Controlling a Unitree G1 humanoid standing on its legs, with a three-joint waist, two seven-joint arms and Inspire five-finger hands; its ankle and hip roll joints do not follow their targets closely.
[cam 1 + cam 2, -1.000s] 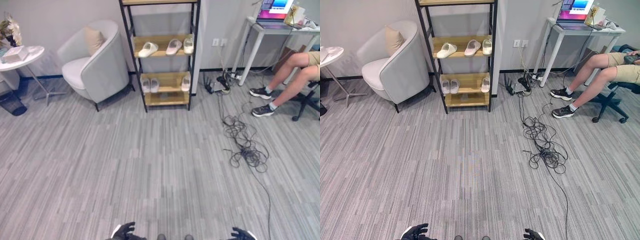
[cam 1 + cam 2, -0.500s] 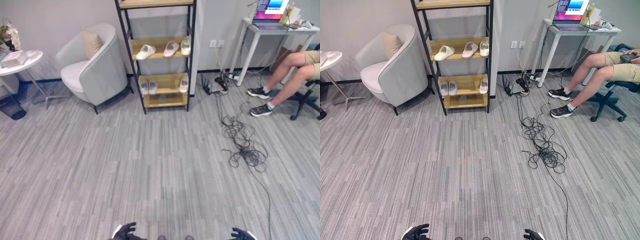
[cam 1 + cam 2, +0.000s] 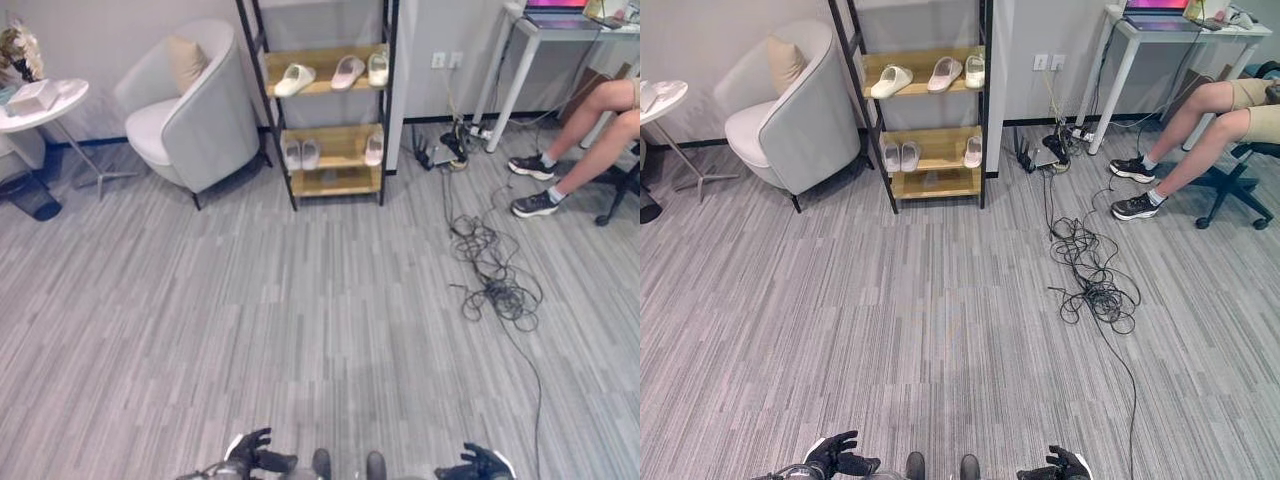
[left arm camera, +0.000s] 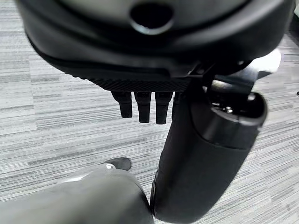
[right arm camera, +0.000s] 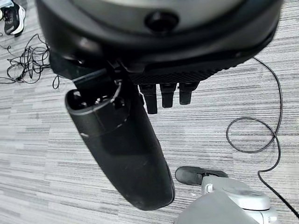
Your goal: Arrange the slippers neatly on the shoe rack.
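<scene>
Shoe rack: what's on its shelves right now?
The shoe rack holds three pale slippers on its middle shelf, the left one angled, and three more slippers on the shelf below: a pair at left, one at right. The top shelf's surface is out of sight.

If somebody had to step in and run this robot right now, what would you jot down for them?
Left hand and right hand: both open, holding nothing, low in front of the robot.
The black-framed wooden shoe rack stands far across the grey floor, beside the grey armchair.
Three pale slippers lie on the middle shelf, the leftmost skewed; three more on the shelf below, two paired, one apart at the right.
Nothing visibly arranged yet. Left: approach the rack and straighten the pairs.
Mind the tangled black cables and the seated person on the right.
</scene>
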